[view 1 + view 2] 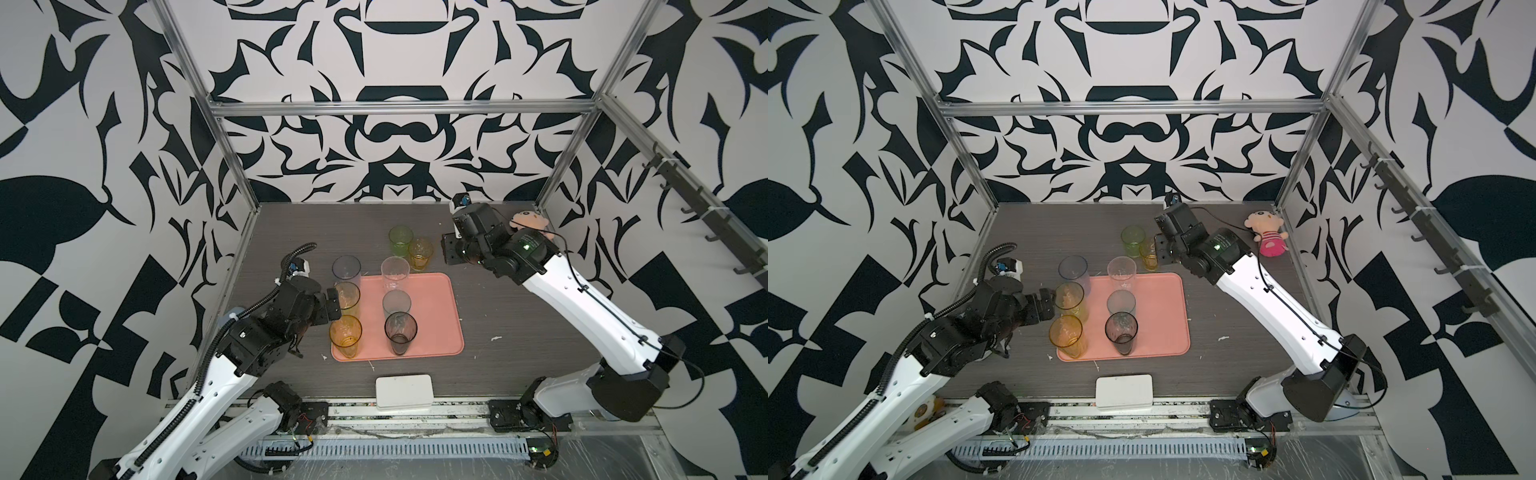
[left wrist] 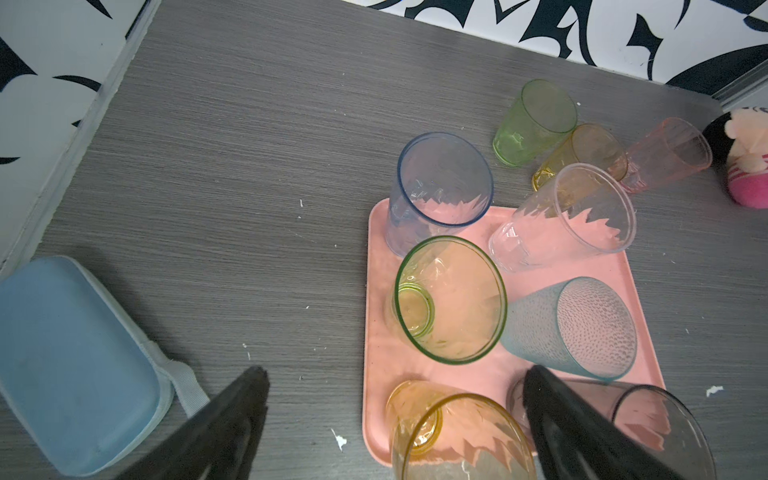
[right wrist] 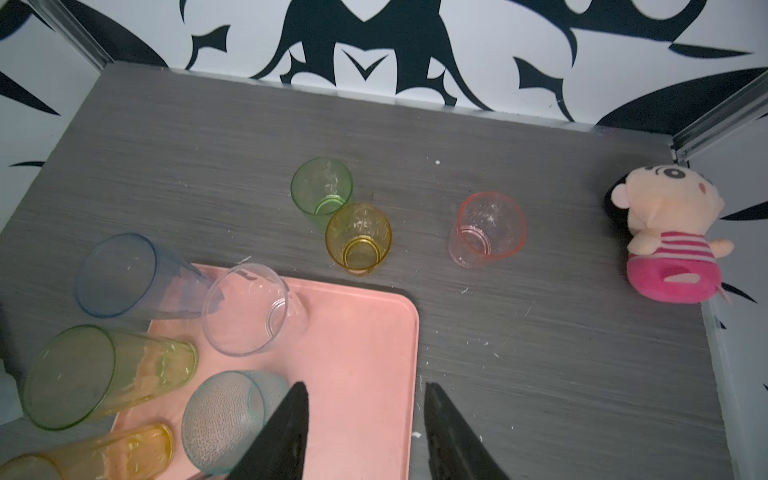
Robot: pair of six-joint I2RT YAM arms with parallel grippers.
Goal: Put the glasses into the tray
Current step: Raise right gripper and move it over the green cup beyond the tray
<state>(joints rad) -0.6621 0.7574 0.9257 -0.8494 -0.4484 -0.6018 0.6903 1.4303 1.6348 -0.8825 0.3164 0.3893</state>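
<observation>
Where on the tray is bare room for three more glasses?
Free: the whole strip of the tray between its right rim and the clear tumbler, teal tumbler and smoky tumbler. Crowded: that middle column, and the blue-grey tumbler, yellow-green tumbler and tall amber tumbler along the left rim.

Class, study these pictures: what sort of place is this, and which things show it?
Most likely a robotics lab test cell: a left arm and a right arm mounted at a grey table, an aluminium frame with patterned walls enclosing it, and tinted tumblers on and beside a pink tray.
</observation>
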